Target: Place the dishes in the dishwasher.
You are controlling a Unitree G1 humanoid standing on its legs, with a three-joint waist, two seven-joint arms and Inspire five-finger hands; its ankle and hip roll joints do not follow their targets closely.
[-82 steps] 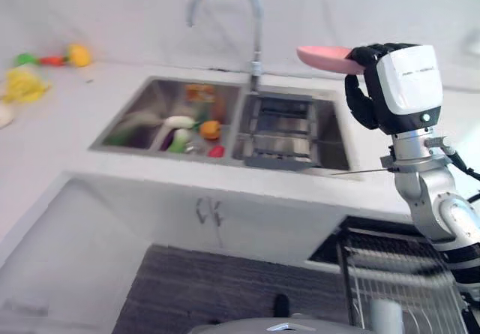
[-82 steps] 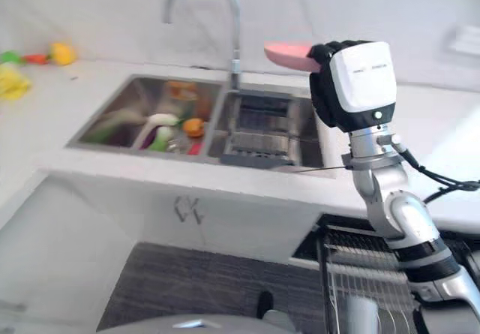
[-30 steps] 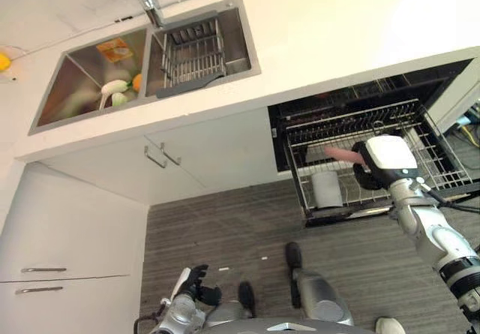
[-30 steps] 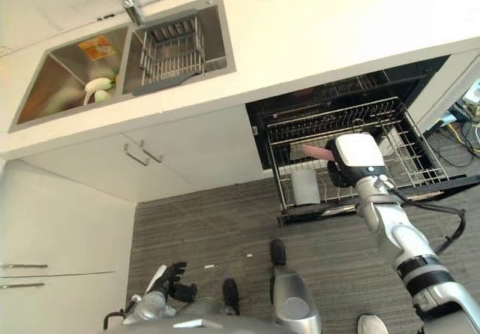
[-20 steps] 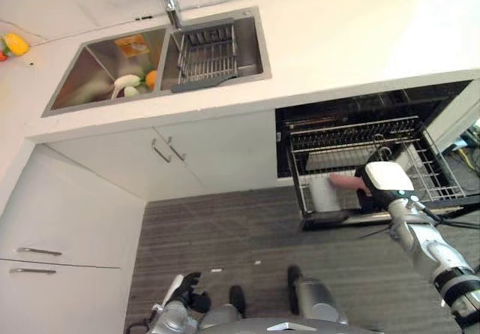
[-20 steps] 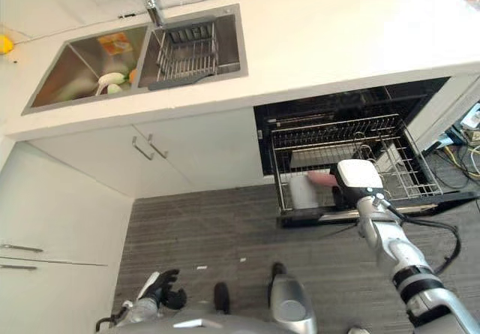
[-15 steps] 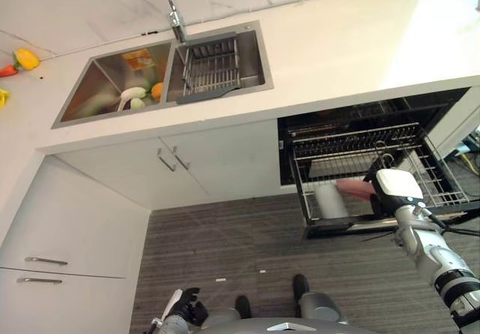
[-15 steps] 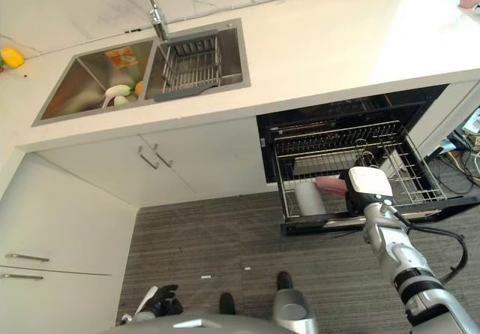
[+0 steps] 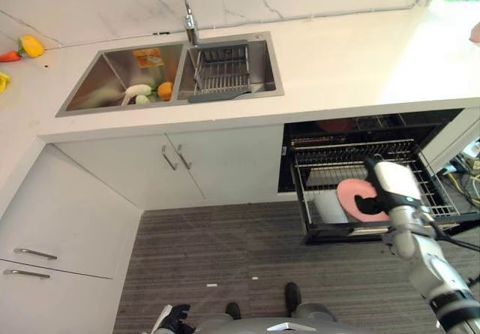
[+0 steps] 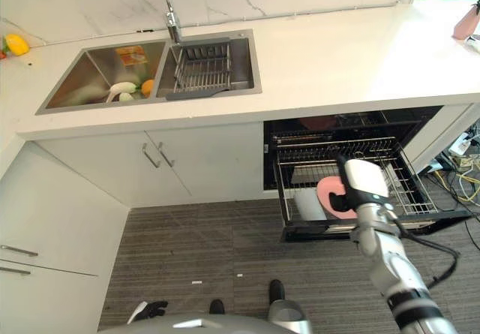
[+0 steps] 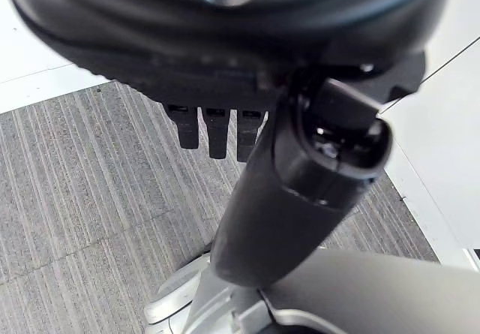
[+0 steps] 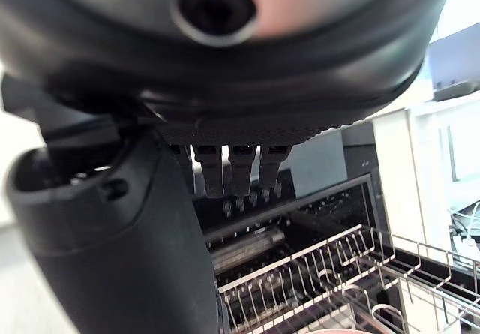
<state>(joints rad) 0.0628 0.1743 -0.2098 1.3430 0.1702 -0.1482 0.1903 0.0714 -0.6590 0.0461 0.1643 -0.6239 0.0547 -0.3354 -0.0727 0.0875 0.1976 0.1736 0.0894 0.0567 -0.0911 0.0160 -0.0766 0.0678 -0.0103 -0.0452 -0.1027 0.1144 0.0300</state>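
Your right hand [image 9: 373, 201] has turned the pink plate [image 9: 349, 197] from flat to upright since half a second ago — fingers now spread open, it stands in the pulled-out dishwasher rack [image 9: 431, 189] beside a white cup [image 9: 327, 208]. White countertop [image 9: 360, 56] and double sink [image 9: 112, 86] above, grey striped floor [image 9: 225, 251] below — your left hand [image 11: 217, 127] hangs relaxed over it.

Pulled-out rack [image 9: 427, 184] — pink plate [image 9: 349, 197], white cup [image 9: 327, 206].
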